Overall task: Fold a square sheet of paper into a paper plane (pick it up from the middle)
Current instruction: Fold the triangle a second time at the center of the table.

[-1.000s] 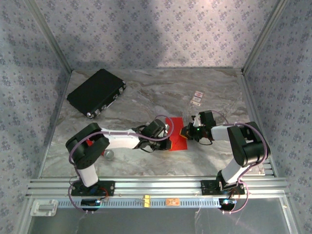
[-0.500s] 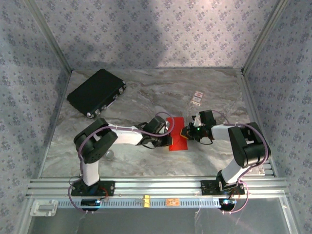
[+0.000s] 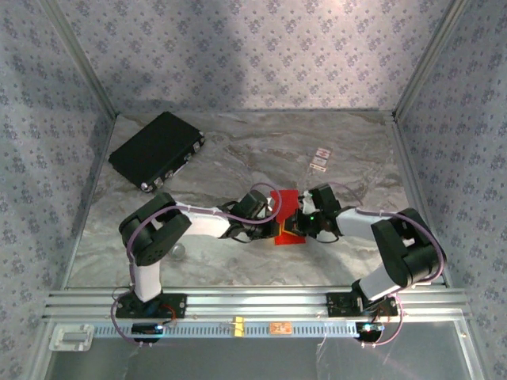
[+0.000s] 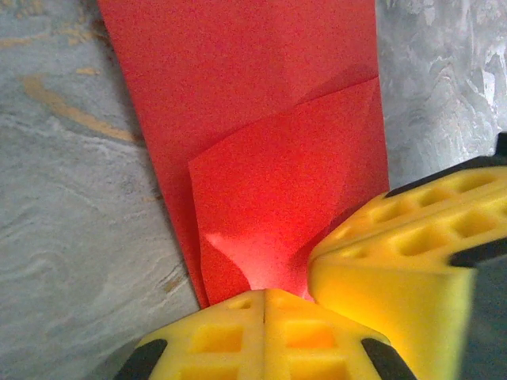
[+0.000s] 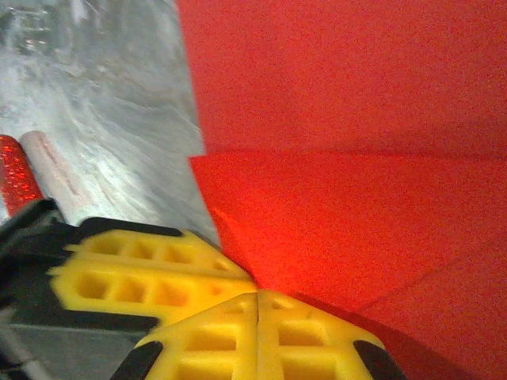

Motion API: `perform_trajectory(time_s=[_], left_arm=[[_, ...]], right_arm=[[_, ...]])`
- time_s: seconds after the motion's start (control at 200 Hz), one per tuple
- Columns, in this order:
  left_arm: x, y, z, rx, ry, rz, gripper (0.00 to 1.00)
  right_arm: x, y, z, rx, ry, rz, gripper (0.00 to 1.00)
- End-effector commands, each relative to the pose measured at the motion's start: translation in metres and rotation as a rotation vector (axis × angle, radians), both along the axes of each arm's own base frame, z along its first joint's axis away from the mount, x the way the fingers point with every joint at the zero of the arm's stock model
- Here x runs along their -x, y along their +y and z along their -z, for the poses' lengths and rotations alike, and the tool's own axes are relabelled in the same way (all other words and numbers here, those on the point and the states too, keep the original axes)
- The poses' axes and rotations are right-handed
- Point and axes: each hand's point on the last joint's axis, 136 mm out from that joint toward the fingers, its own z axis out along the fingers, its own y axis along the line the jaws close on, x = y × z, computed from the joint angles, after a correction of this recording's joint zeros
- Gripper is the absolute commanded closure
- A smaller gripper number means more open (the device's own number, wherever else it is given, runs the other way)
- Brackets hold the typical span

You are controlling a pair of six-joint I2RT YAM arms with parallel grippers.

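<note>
The square sheet of paper (image 3: 285,199) lies bright red on the marble table between my two grippers, partly folded. One flap (image 4: 277,198) is raised off the lower layer and bulges up toward the fingertips. My left gripper (image 4: 265,297) is shut, and the flap's near edge runs into its closed yellow tips. The right gripper (image 5: 257,297) is shut as well, with the flap's corner (image 5: 333,229) converging into its tips. Both grippers meet almost touching at the sheet's near end, left gripper (image 3: 269,227) beside right gripper (image 3: 303,226). The right gripper's fingers (image 4: 404,253) lie over the flap's right side.
A black case (image 3: 156,150) sits at the back left. Two small packets (image 3: 319,159) lie behind the paper. A small red cylinder (image 5: 17,178) with a pale end rests on the table just beside the grippers. Patterned walls enclose three sides.
The right gripper has swung left over the sheet. The left gripper's last small gap closed and its elbow shifted right.
</note>
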Motion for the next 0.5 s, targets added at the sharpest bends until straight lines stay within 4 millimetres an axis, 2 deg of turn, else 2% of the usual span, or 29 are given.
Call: perform_trajectory(time_s=[0.0,0.14,0.495], left_arm=[[0.013,0.022,0.028,-0.117,0.065,-0.011,0.97],[0.014,0.023,0.031,-0.131,0.069,-0.006,0.98],[0.017,0.030,0.038,-0.163,0.071,0.000,0.99]], right_arm=[[0.009,-0.008,0.021,0.045,0.063,0.029,1.00],[0.008,-0.016,0.030,0.086,0.079,0.044,1.00],[-0.035,-0.035,0.009,0.084,0.020,0.144,1.00]])
